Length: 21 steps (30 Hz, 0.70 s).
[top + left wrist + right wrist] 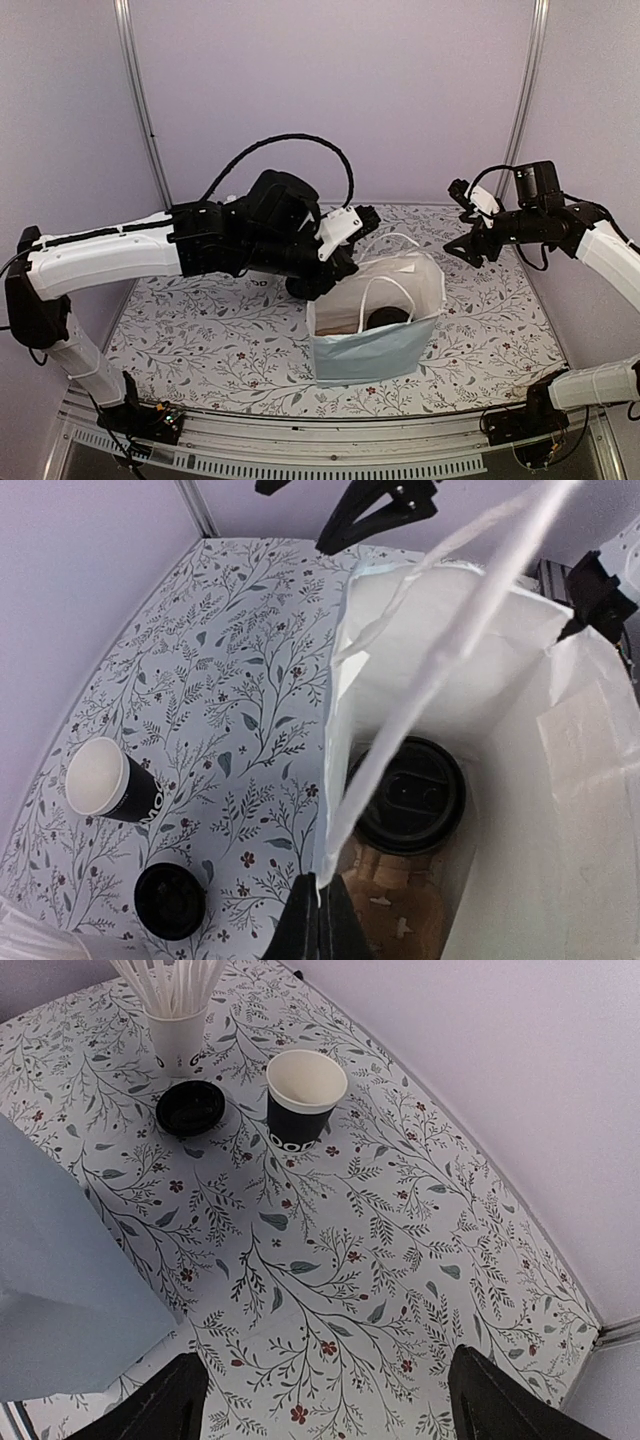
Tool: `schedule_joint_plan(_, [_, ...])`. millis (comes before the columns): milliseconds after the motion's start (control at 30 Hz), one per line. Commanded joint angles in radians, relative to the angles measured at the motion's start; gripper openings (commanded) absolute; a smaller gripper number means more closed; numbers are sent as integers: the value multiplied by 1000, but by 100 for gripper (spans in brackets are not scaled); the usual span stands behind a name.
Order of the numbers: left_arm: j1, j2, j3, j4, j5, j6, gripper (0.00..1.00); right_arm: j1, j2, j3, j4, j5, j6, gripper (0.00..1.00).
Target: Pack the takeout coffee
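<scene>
Both arms are built from white shells linked by black joints, as seen on the left arm (100,255) and the right arm (610,250). A black cable (290,140) is looped over the left arm. Blunt black fingers (165,1405) are carried by the right gripper (325,1360), and what may be a camera block (538,180) is mounted at its wrist.

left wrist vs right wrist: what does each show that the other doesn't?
Only left wrist: the inside of the pale blue bag, with a lidded cup standing at its bottom, and the left gripper shut on the bag's rim.
Only right wrist: the right gripper, open above the floral table.
Both: the white cup of straws, the open black cup, the flat black lid beside it, the table, and the bag, which the right wrist sees only from outside.
</scene>
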Motion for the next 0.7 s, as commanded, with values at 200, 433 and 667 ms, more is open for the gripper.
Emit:
schedule_joint_plan(200, [186, 177, 175, 55, 244, 23, 0, 1, -28, -45, 42, 28, 10, 87])
schedule_joint_plan(433, [263, 231, 249, 53, 353, 18, 3, 0, -8, -59, 70, 36, 20, 87])
schedule_joint_plan(667, [274, 232, 288, 27, 296, 2, 57, -25, 17, -78, 142, 70, 26, 88])
